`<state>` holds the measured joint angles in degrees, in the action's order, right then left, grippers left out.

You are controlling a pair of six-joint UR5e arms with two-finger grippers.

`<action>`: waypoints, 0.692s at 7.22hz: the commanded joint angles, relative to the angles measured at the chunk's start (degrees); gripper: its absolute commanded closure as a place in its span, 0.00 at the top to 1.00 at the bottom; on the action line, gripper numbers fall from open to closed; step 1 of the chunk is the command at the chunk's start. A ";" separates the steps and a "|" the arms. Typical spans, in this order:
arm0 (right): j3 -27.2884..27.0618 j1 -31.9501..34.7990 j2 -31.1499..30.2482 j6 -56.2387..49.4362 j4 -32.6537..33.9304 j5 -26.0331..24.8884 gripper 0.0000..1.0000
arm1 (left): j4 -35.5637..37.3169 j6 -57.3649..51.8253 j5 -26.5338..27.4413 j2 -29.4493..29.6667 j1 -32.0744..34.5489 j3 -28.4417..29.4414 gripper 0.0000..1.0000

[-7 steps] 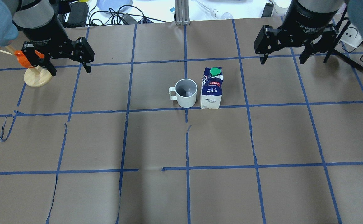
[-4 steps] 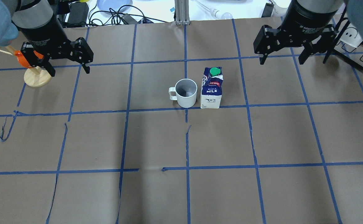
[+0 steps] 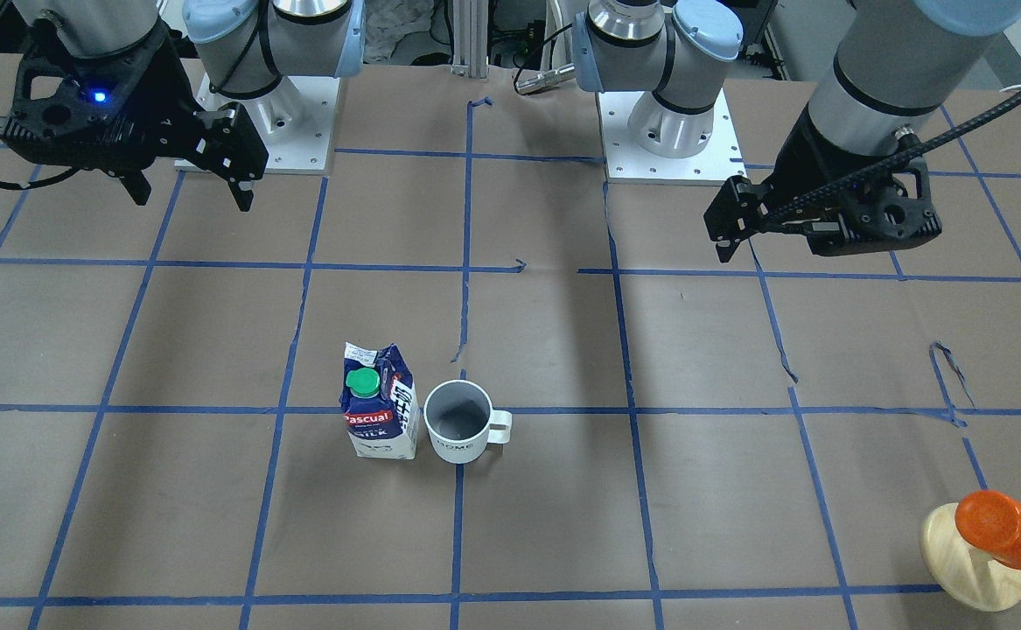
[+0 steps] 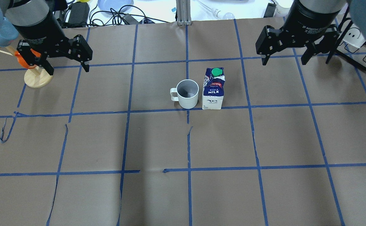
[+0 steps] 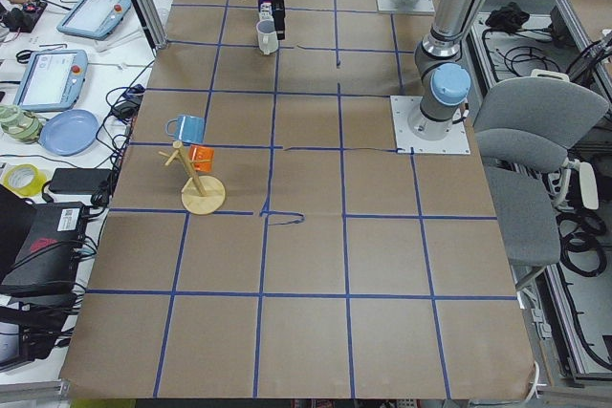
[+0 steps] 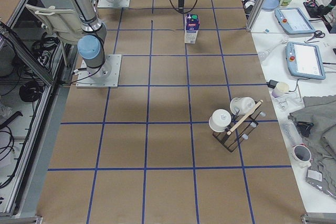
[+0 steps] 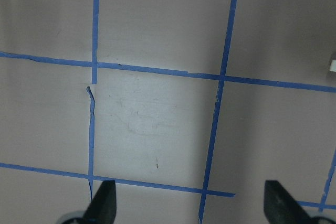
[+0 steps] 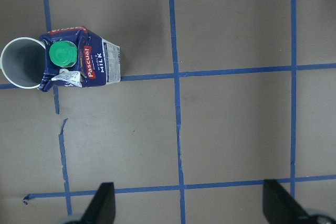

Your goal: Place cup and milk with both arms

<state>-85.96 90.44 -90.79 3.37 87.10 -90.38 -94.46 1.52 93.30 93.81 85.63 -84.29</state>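
The white cup (image 4: pixel 187 93) stands upright at the table's middle, handle toward my left. The blue-and-white milk carton (image 4: pixel 213 89) with a green cap stands upright right beside it; I cannot tell if they touch. Both also show in the front view, the cup (image 3: pixel 458 422) and the milk (image 3: pixel 377 404), and in the right wrist view, the cup (image 8: pixel 21 62) and the milk (image 8: pixel 81 59). My left gripper (image 4: pixel 68 70) is open and empty, far left of the cup. My right gripper (image 4: pixel 284 62) is open and empty, up and to the right of the milk.
A wooden mug tree (image 4: pixel 34 73) with an orange cup stands under the left gripper's outer side. A black rack (image 4: pixel 355 53) with white cups stands at the far right. Cables and a blue plate (image 4: pixel 115 4) lie beyond the table's back edge. Blue tape lines grid the brown surface.
The left gripper has barely moved. The right gripper has barely shifted. Cup and milk have not moved.
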 commanded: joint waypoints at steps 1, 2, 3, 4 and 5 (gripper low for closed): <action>0.00 0.00 0.00 0.06 0.00 0.03 1.00 | 0.07 -0.02 -0.22 -0.74 0.06 -0.08 1.00; 0.00 0.00 0.00 0.06 0.09 0.03 1.00 | 0.07 -0.11 -0.14 -0.65 0.06 -0.08 1.00; 0.00 0.00 0.00 0.06 0.09 0.03 1.00 | 0.07 -0.11 -0.40 -0.65 0.06 -0.08 1.00; -0.09 0.00 0.00 0.06 0.09 0.03 1.00 | 0.07 -0.03 -2.05 -0.65 0.06 -0.08 1.00; -0.09 0.00 0.00 0.06 0.09 0.03 1.00 | 0.07 -0.11 -2.24 -0.65 0.06 -0.08 1.00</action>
<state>-86.01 90.44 -90.79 3.43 87.18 -90.35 -94.40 1.45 91.74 93.16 85.69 -84.38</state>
